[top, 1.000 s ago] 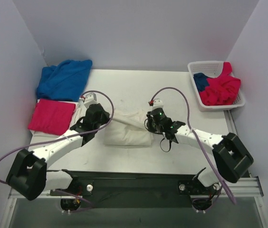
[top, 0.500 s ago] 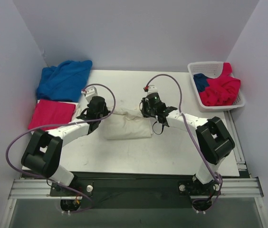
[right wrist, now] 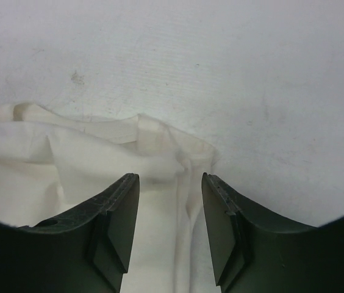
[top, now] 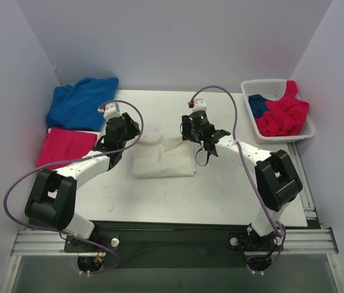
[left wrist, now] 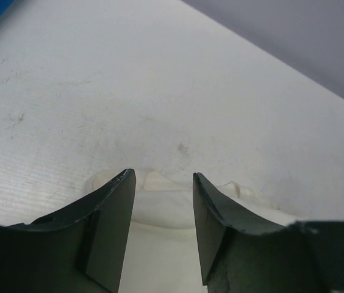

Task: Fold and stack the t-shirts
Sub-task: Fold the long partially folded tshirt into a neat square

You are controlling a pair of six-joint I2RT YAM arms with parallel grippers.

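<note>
I am letting go. A second ago both sets of jaws were pinched shut on the cream shirt, drawing a fold away from me. Now my left gripper is standing parted at a middling width and my right gripper is standing parted too, with nothing between the fingers of either. Both are hanging just over the shirt's far edge, which is showing rumpled under each wrist.

The shirt is lying mid-table as a rough rectangle, flatter than it was while I was carrying it. I am taking this to mean that the fold is laid and the cloth is resting on its own. The far corners are looking a little bunched, so it may be wanting a smoothing or another fold before it goes on a stack.

The pink shirt is lying folded at the table's left edge, and the blue shirt is sitting crumpled just behind it. More pink and blue cloth is spilling from the basket at the far right, so I am judging the job well short of done.

The table is white and matte, showing faint ribbing and a few dark scuffs. Plain pale-lilac walls are closing it in on three sides.
</note>
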